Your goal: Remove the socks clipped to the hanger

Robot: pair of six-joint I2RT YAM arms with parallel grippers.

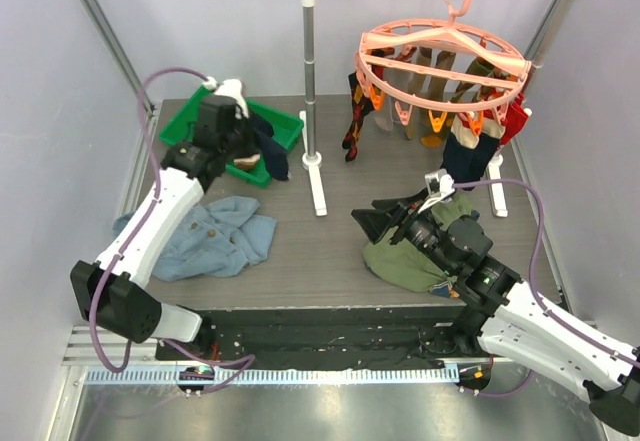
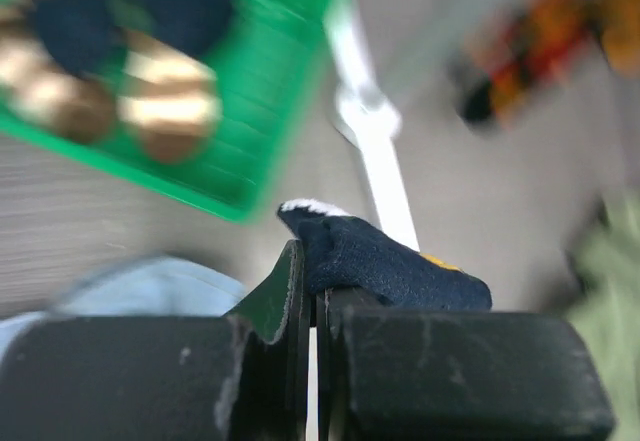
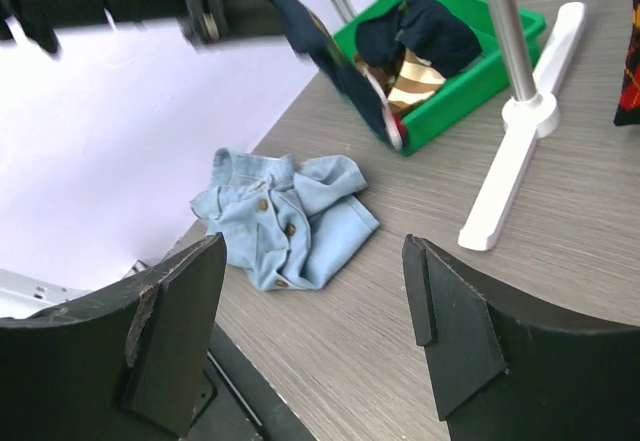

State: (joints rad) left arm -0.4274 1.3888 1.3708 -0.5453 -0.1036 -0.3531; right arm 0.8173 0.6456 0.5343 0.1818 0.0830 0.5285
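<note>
The left end effector [image 2: 310, 286] is pinching a navy-blue sock [image 2: 390, 266] between fully closed fingers, beside the near right corner of the green plastic tray [image 1: 285, 131]. In the top view the sock is hanging from the fingers with its long axis running downward. The right wrist camera is showing it slanting, its lower end with a white and red edge just in front of the tray's rim. A tan striped sock [image 2: 170, 111] and a dark navy sock [image 3: 425, 31] are lying inside the tray.

The round salmon-pink plastic clip hanger [image 1: 440, 56] is hanging by its hook from the bar of the grey-and-white metal rail stand [image 1: 309, 81], at the far right of the table [image 1: 330, 251]. The remaining mixed-colour socks [image 1: 430, 86] are dangling from its pegs, long axes vertical.

The right end effector [image 1: 385, 216] is hovering with its fingers spread wide and nothing between them, above the crumpled olive-green garment [image 1: 400, 261]. A light blue denim shirt [image 1: 215, 236] is lying crumpled on the table's near left.
</note>
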